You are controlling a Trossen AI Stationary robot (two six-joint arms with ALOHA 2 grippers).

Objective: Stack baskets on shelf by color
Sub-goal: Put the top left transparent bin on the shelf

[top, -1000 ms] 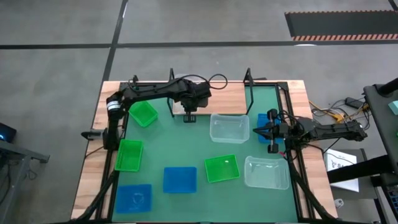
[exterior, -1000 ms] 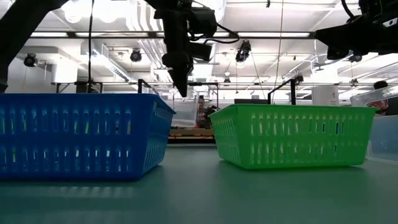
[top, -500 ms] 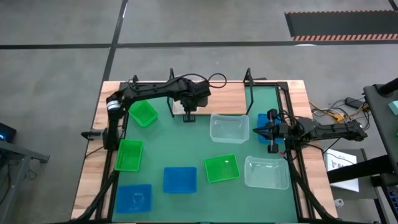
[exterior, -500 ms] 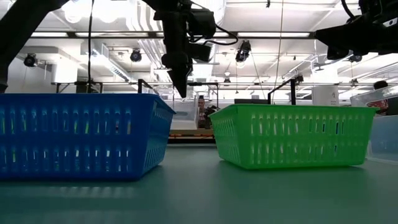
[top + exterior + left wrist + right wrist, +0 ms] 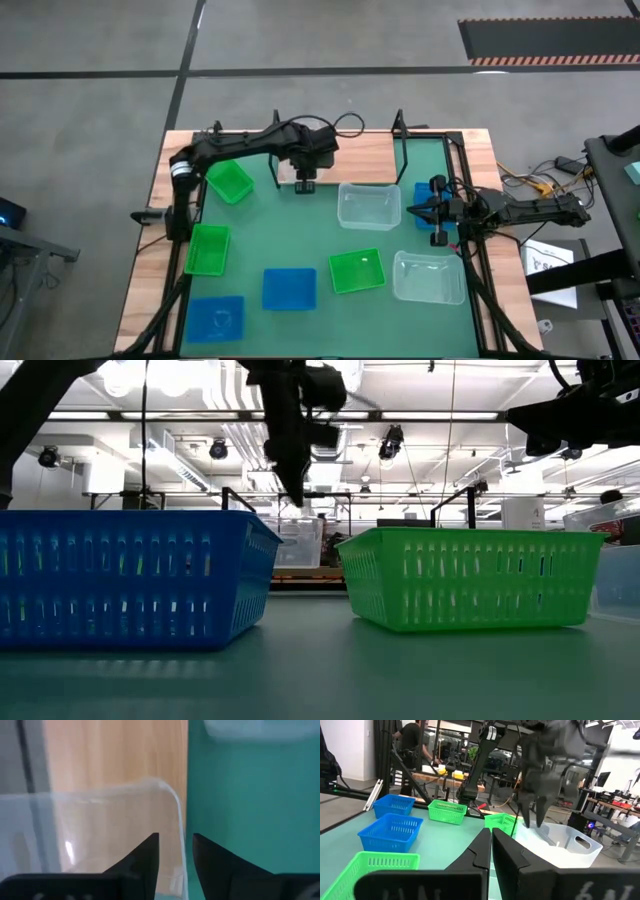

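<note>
Green and blue baskets fill the left side of the green mat [image 5: 300,240]: a green basket [image 5: 229,182] near the left arm's base, another green one [image 5: 207,249] nearer the front, a blue basket [image 5: 216,318] at the front left corner and a second blue basket [image 5: 289,288] beside it. Farther back, the left gripper [image 5: 305,186] hangs over the front edge of the wooden shelf [image 5: 350,155], its fingers [image 5: 145,860] narrowly parted on either side of the rim of a clear basket [image 5: 90,830] that lies over the shelf board. Toward the middle stands a second clear basket [image 5: 369,204], and in front of it a third green basket [image 5: 357,270]. Right of that sits a third clear basket [image 5: 428,277]. At the mat's right edge the right gripper [image 5: 437,212] hovers with its fingers [image 5: 479,851] pressed together, holding nothing, above a blue basket [image 5: 422,193] partly hidden beneath it.
</note>
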